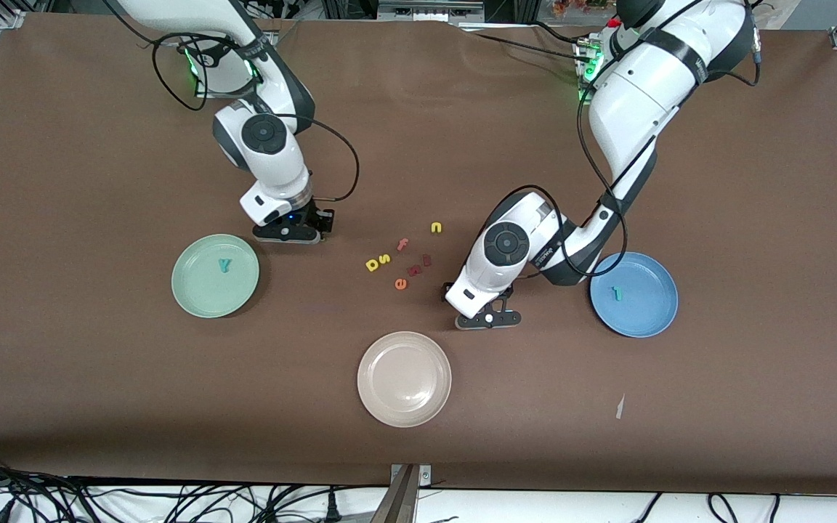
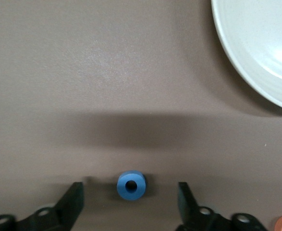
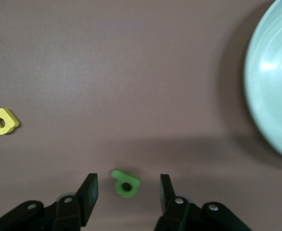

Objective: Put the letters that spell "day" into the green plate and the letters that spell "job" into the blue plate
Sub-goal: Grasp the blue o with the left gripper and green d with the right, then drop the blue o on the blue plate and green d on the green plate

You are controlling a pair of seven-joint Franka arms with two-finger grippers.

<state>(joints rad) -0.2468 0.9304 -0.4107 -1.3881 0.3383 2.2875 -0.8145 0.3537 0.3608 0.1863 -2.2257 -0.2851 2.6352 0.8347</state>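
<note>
the green plate (image 1: 197, 298) lay on the desk (image 1: 84, 160) toward the right arm's end, with the teal y (image 1: 224, 266) in it, its stem pointing toward the front camera. the right hand (image 3: 127, 190) hung low just beside that plate, fingers (image 3: 89, 188) spread and released, the green a (image 3: 126, 183) lying flat on the desk between them, untouched.

toward the left arm's end from the green plate, mid-desk, lay a loose cluster: the yellow d (image 1: 372, 264) and yellow s (image 1: 385, 258) side by side, the pink f (image 1: 403, 244), the yellow n (image 1: 436, 227), the red b (image 1: 426, 259) and the orange e (image 1: 400, 283). the beige plate (image 1: 389, 407) sat nearer the front camera than these.

the left hand (image 2: 130, 199) was low beside the cluster, fingers (image 2: 185, 195) apart around the blue o (image 2: 130, 186), which lay flat, its hole facing the wrist camera, clear of both fingers.

the blue plate (image 1: 651, 309) held the teal j (image 1: 615, 293), its long axis running roughly toward the front camera.
</note>
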